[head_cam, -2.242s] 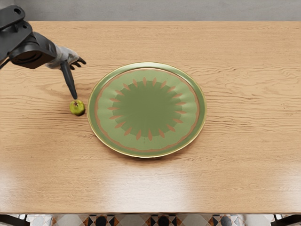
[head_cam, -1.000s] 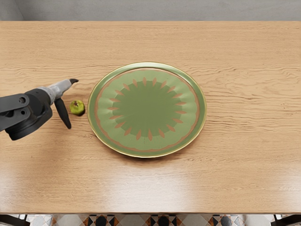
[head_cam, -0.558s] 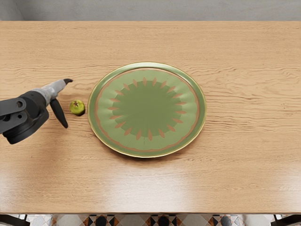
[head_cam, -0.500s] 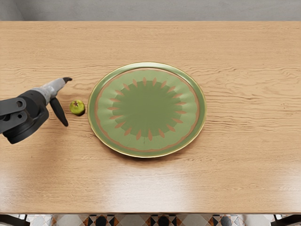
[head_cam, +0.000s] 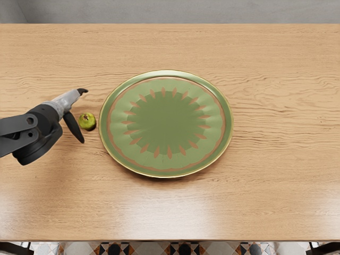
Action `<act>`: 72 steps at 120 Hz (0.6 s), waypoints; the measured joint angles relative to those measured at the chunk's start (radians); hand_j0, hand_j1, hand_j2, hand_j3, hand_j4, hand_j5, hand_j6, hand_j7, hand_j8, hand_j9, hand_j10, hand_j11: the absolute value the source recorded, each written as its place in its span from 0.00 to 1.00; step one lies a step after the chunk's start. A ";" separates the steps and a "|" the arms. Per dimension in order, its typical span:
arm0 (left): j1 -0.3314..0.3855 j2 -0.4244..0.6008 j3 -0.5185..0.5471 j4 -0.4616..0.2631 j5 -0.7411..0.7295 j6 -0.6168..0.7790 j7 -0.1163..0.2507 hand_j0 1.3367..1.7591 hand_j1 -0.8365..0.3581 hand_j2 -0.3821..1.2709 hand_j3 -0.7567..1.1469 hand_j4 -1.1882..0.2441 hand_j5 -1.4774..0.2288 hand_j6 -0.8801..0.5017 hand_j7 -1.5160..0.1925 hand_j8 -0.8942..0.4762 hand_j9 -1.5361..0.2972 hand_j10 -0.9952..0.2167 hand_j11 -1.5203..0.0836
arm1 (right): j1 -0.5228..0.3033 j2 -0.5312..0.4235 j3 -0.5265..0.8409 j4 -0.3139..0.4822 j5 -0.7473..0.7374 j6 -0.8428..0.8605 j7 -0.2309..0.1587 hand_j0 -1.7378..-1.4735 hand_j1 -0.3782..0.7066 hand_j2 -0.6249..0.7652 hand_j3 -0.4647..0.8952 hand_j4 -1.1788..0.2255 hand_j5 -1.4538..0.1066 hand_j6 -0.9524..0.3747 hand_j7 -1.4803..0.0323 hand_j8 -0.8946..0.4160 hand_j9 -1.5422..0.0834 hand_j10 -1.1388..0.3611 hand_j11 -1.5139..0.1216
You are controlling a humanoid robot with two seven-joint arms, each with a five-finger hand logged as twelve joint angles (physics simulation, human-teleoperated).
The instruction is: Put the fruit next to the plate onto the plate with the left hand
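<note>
A small green fruit (head_cam: 87, 121) lies on the wooden table (head_cam: 255, 58). It is just beside the left rim of a big round plate (head_cam: 166, 123), not on it. The fruit has a tiny brown stalk on top. It is too small to name for sure, but it may be a little pear. The plate is green, with a gold edge and a ring of pinkish spikes. The left hand (head_cam: 65, 105) comes in from the left and sits close to the fruit, on the side away from the plate. Its fingers (head_cam: 74, 129) are apart and hold nothing. Only two show well: a pale one with a dark tip points up and to the right, and a dark one points down, right next to the fruit. I cannot tell if that one touches it. The round black wrist hides the rest of the hand, and the picture's edge cuts off most of the arm.
</note>
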 joint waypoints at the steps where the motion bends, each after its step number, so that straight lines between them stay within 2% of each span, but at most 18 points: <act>1: 0.000 0.000 0.000 0.000 0.000 0.001 0.000 0.76 0.91 0.24 0.40 0.77 0.80 0.57 0.83 0.59 0.78 0.75 0.88 | 0.000 0.000 0.000 0.000 0.000 0.000 0.000 0.30 0.04 0.45 0.34 0.83 0.92 0.71 0.97 0.68 0.94 0.75 0.92; 20: 0.004 -0.041 0.000 0.004 0.000 0.017 0.000 0.76 0.91 0.24 0.40 0.77 0.80 0.57 0.82 0.59 0.78 0.75 0.88 | 0.000 0.000 0.000 0.000 0.000 0.000 0.000 0.30 0.04 0.45 0.34 0.83 0.92 0.71 0.97 0.68 0.94 0.75 0.92; 49: 0.006 -0.040 0.002 0.008 0.000 0.025 0.000 0.76 0.91 0.24 0.40 0.77 0.80 0.57 0.82 0.59 0.78 0.75 0.88 | 0.000 0.000 0.000 0.000 0.000 0.000 0.000 0.30 0.04 0.45 0.34 0.83 0.92 0.71 0.97 0.68 0.94 0.75 0.92; 72: 0.021 -0.039 0.003 0.009 0.000 0.026 0.000 0.76 0.85 0.25 0.40 0.72 0.75 0.53 0.78 0.54 0.73 0.70 0.83 | 0.000 0.000 0.000 0.000 0.000 0.000 0.000 0.30 0.04 0.45 0.34 0.83 0.92 0.71 0.97 0.68 0.94 0.75 0.92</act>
